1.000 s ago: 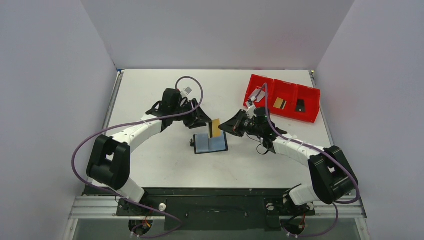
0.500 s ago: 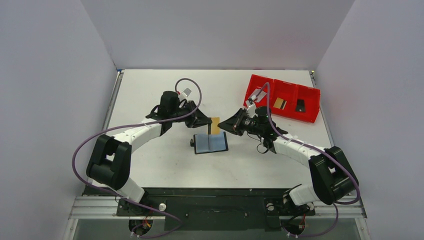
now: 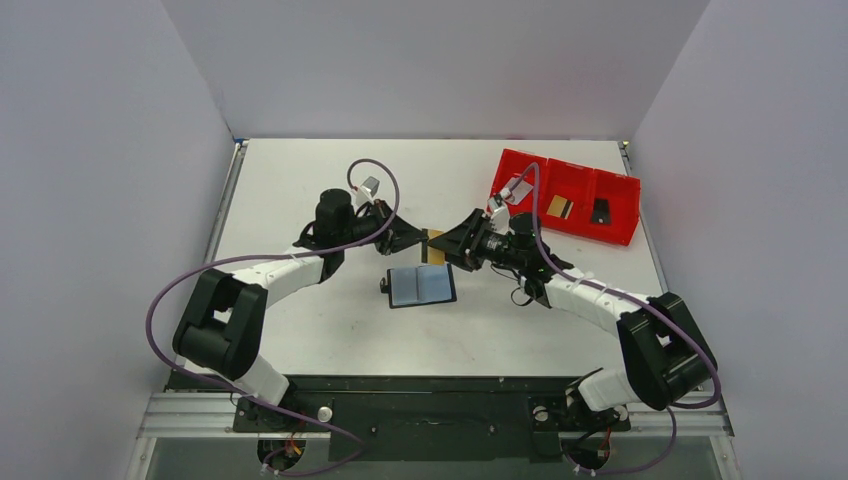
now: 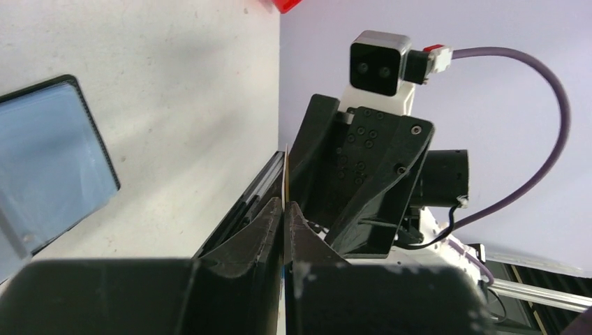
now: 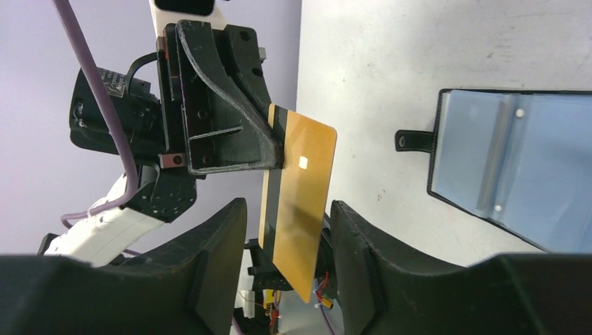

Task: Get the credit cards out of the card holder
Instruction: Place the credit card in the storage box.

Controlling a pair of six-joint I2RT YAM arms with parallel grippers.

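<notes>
From above, the two arms are meeting over the middle of the white table (image 3: 300, 180). The left gripper (image 3: 418, 238) is pinching one gold card (image 3: 433, 240), holding it just beyond the far edge of the card holder (image 3: 421, 286). The right gripper (image 3: 447, 243) is reaching in from the right, its tips at the card. The single holder is lying open and flat, with two glossy bluish panels, a black rim and a small tab sticking out to the left. At far right, one red tray (image 3: 625, 205) of hard plastic is sitting with three compartments. A striped card (image 3: 560, 207), tan with a dark band, is lying in the middle one and a black card (image 3: 600, 211) in the right one. Something pale grey is showing in the left one, partly behind a purple cable.

In the left wrist view, the left gripper's two matte black fingers (image 4: 265, 223) are pressing together on the card (image 4: 285, 174), which is showing edge-on as a thin pale sliver. One corner of the holder (image 4: 49, 160) is lying at the left.

In the right wrist view, the right gripper's own jaws are standing apart with the card (image 5: 300, 188) hanging in the gap. Whether it is touching either pad I cannot tell. The card is a smooth, round-cornered rectangle with a dark stripe and one small pale chip. The left gripper (image 5: 276, 150) is clamping its striped edge. The holder (image 5: 509, 167) is lying to the right.
</notes>
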